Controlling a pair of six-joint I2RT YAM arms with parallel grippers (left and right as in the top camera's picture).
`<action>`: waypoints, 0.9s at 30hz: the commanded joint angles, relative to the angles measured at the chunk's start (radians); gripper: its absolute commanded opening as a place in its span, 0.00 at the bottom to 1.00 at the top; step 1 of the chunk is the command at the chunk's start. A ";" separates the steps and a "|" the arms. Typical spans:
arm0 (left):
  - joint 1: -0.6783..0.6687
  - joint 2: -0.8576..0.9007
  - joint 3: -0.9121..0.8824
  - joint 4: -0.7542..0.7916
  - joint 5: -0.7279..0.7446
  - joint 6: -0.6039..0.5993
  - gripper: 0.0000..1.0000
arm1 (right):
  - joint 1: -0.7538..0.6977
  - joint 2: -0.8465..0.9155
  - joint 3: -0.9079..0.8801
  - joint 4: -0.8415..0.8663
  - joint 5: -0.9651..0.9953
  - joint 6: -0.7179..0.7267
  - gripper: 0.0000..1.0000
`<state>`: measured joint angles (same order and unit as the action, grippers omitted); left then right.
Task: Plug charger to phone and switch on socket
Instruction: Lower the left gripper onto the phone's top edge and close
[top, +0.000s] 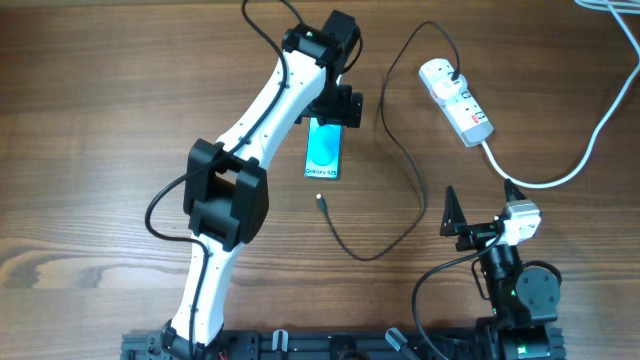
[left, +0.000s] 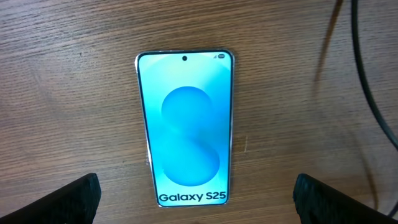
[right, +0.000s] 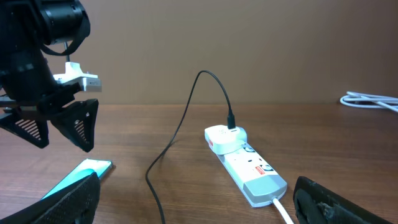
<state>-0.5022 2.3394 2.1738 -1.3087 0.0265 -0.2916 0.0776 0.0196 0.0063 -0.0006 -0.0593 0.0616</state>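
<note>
Brown wood-grain table (top: 90, 90), plain brown wall (right: 261, 37) behind. The flat, rectangular, teal-screened phone (top: 323, 152) lies face up. Its long axis runs away from the robot's base, with the "Galaxy" end nearest the base. The left gripper (top: 336, 110) hovers over the phone's far end, jaws wide apart. The thin black charger cable (top: 321, 200) has its metal tip near the phone's "Galaxy" end, apart from it. The white oblong power strip (top: 457, 100) lies well right of the phone. The right gripper (top: 482, 203), nearer the base, has its jaws apart and empty.
</note>
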 joint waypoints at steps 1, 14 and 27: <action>0.000 0.014 -0.032 0.006 -0.013 -0.013 1.00 | -0.003 -0.006 -0.001 0.002 0.006 -0.009 1.00; 0.000 0.014 -0.198 0.138 -0.010 -0.061 1.00 | -0.003 -0.006 -0.001 0.002 0.006 -0.009 1.00; 0.000 0.014 -0.244 0.211 -0.009 -0.061 1.00 | -0.003 -0.006 -0.001 0.002 0.006 -0.009 1.00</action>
<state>-0.5022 2.3398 1.9381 -1.1126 0.0261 -0.3393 0.0776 0.0196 0.0063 -0.0006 -0.0593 0.0616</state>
